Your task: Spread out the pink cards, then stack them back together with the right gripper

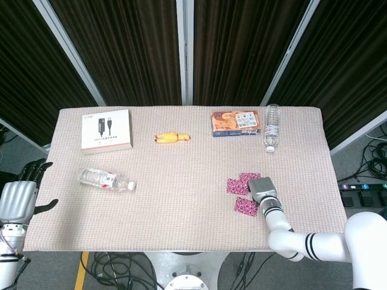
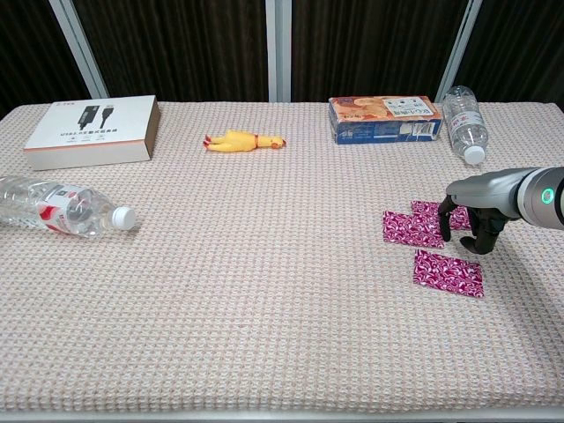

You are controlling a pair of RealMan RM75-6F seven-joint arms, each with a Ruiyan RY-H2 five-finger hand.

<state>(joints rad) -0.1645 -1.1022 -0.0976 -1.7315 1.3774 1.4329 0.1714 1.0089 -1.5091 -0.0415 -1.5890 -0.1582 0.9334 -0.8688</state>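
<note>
Three pink patterned cards lie at the table's right front. One card is slid out to the left, partly over a second card. The third card lies apart, nearer the front edge. My right hand hangs palm down over the overlapping pair, fingertips touching them and holding nothing. My left hand stays off the table's left edge, fingers apart and empty.
A white box sits at the back left, with a lying water bottle in front of it. At the back are a yellow rubber chicken, a snack box and another bottle.
</note>
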